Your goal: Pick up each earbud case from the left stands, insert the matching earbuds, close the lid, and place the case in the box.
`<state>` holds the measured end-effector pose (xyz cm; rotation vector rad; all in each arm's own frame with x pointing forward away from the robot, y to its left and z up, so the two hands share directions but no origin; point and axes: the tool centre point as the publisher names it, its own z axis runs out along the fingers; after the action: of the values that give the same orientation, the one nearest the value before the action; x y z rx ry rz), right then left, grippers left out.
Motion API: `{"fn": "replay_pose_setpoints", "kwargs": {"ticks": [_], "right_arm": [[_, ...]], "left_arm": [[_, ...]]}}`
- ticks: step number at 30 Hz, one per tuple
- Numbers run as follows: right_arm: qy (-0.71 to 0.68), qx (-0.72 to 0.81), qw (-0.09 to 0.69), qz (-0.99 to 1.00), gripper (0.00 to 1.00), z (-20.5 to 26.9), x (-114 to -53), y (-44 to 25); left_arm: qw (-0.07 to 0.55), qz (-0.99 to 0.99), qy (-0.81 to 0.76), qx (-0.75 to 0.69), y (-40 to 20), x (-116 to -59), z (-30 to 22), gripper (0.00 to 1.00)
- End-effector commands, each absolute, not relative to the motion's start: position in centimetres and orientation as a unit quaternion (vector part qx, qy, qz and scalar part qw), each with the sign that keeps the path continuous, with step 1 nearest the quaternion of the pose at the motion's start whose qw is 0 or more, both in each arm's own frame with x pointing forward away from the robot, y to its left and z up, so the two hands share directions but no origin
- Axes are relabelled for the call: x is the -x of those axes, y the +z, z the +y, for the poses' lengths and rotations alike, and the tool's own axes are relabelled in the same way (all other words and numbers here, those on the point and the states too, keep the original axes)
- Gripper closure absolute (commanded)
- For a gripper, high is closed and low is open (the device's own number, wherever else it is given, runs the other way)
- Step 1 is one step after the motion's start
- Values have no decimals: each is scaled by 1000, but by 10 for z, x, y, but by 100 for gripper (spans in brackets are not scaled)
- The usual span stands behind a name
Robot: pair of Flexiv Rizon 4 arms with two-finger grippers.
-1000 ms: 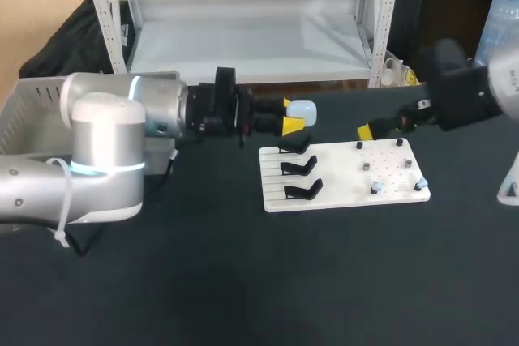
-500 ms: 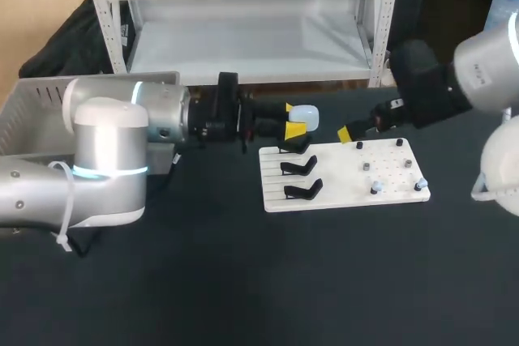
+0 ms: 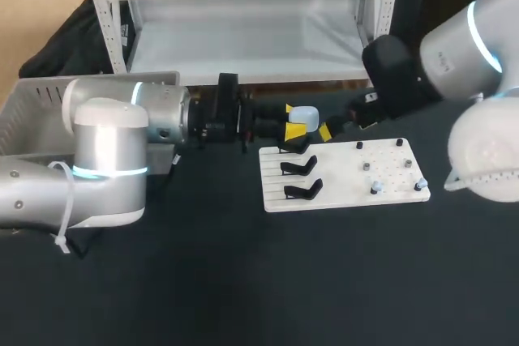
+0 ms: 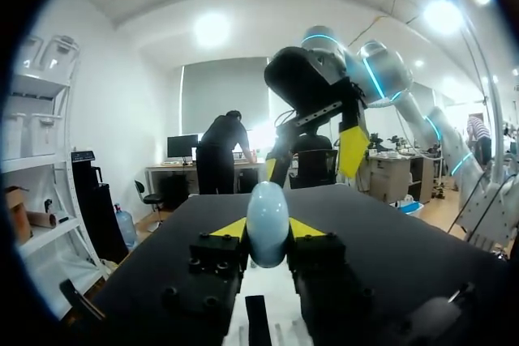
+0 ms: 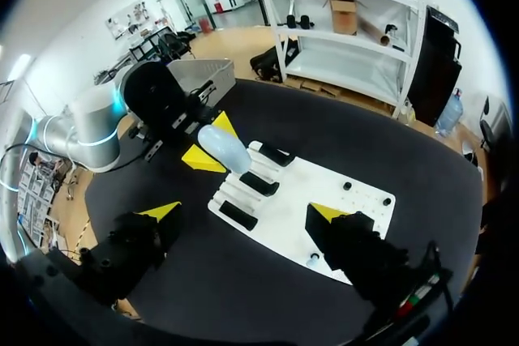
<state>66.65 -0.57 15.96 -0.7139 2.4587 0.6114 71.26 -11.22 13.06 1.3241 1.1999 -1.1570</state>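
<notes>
With the left gripper (image 3: 292, 121) clamped on the case (image 3: 303, 113), bring your wide-open, empty right gripper (image 5: 245, 211) slowly and squarely toward it.

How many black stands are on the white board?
3, in a column at the left end of the white board: far stand closest to the case in the left gripper, middle stand, near stand. None seems hidden.

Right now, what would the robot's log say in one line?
left pincer: shut on earbud case, above stands | right pincer: open, close to case
</notes>
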Motion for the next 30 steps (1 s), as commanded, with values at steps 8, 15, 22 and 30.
{"fn": "replay_pose_setpoints", "kwargs": {"ticks": [8,15,22,30], "right_arm": [[217,262,240,909,0,11,-684,153],[217,260,236,911,0,15,-690,149],[217,255,235,912,0,18,-697,147],[216,247,235,915,0,17,-703,144]], "left_arm": [[488,494,-473,-542,130,-711,-113,100],[488,494,-473,-542,130,-711,-113,100],[488,494,-473,-542,130,-711,-113,100],[488,494,-473,-542,130,-711,-113,100]]}}
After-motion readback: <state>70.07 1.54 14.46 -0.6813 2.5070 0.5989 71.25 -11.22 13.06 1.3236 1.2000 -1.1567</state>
